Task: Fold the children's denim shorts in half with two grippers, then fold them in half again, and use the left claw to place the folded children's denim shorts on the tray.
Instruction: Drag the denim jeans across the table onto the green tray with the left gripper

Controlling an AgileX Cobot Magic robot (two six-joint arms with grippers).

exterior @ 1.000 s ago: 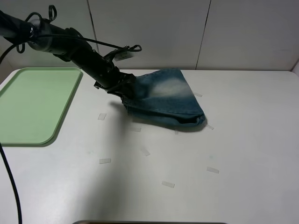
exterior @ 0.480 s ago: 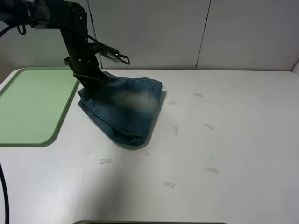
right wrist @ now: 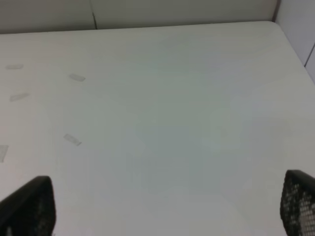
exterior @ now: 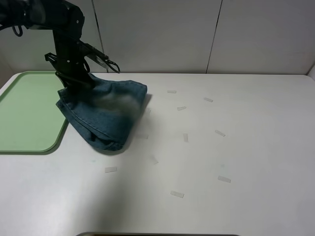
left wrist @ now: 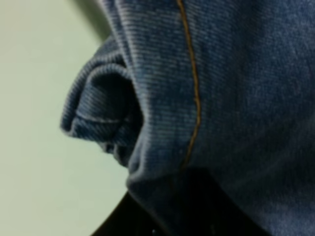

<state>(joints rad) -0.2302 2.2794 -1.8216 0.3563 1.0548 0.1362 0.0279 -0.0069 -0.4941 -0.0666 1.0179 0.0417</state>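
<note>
The left gripper's fingers (exterior: 75, 81) are closed on the upper edge of the children's denim shorts (exterior: 101, 114), holding the folded bundle pinched between them. The right gripper's fingers (right wrist: 27, 211) stand wide apart over bare surface and hold nothing; only their two black tips show in the right wrist view.

In the exterior high view the shorts hang from the grip at about 10 o'clock of the surface (exterior: 221, 162). The lower fold sags toward 6 o'clock and lies on or just above the surface. The bundle's 9 o'clock side overlaps the 3 o'clock rim of the tray (exterior: 29, 113). In the left wrist view, folded denim layers with an orange seam fill the picture, with pale green tray behind.

Small tape strips (exterior: 177, 194) lie scattered on the surface from 3 to 6 o'clock of the shorts.
</note>
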